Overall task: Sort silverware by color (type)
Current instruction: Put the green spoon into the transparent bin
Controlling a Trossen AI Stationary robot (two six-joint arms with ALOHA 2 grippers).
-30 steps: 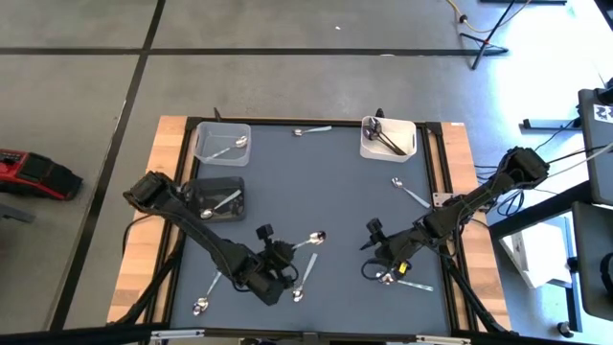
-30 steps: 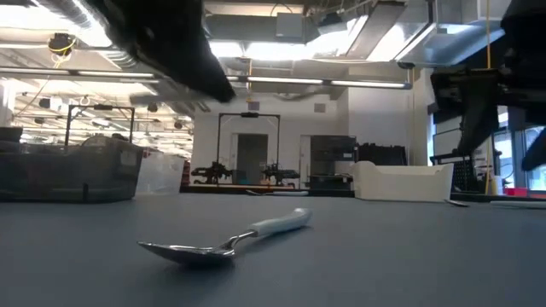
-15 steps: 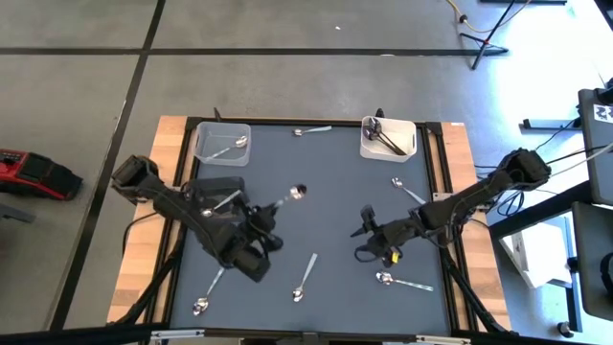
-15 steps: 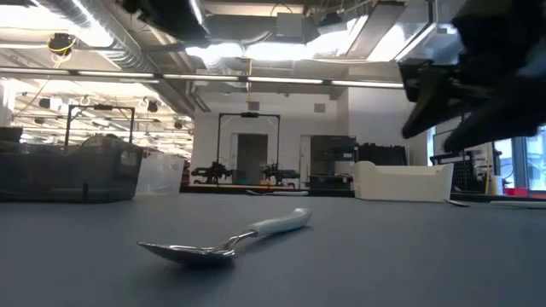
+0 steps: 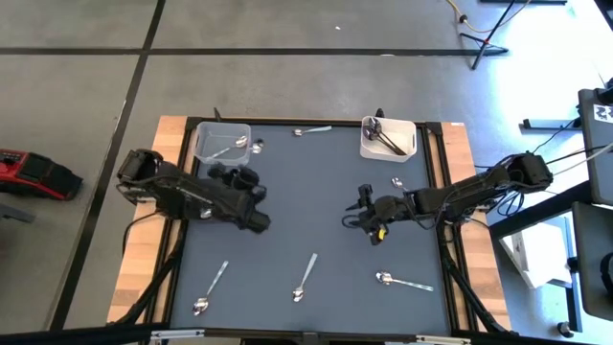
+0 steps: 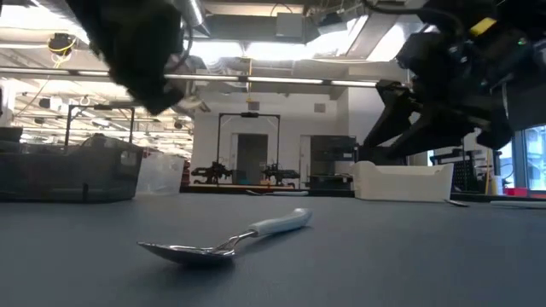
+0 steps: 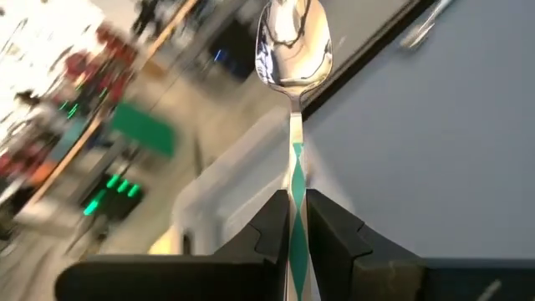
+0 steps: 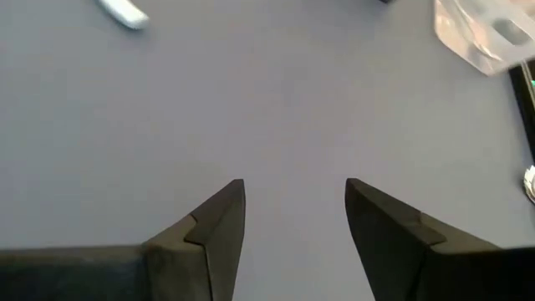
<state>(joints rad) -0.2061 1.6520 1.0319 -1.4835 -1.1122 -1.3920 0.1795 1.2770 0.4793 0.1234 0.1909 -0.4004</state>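
- Left wrist view: your left gripper (image 7: 297,219) is clenched on the shiny green-patterned-handle spoon (image 7: 294,50); lower it squarely over the clear plastic bin (image 5: 220,142).
- Right gripper (image 8: 294,209) waits mid-table, fingers spread, empty.

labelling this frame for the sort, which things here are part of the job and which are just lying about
Part of the job:
- spoon with green-patterned handle, held in the left gripper
- loose spoons on the table
- clear bin, white bin
- right gripper, open, empty

Lying about:
- red tool on the floor
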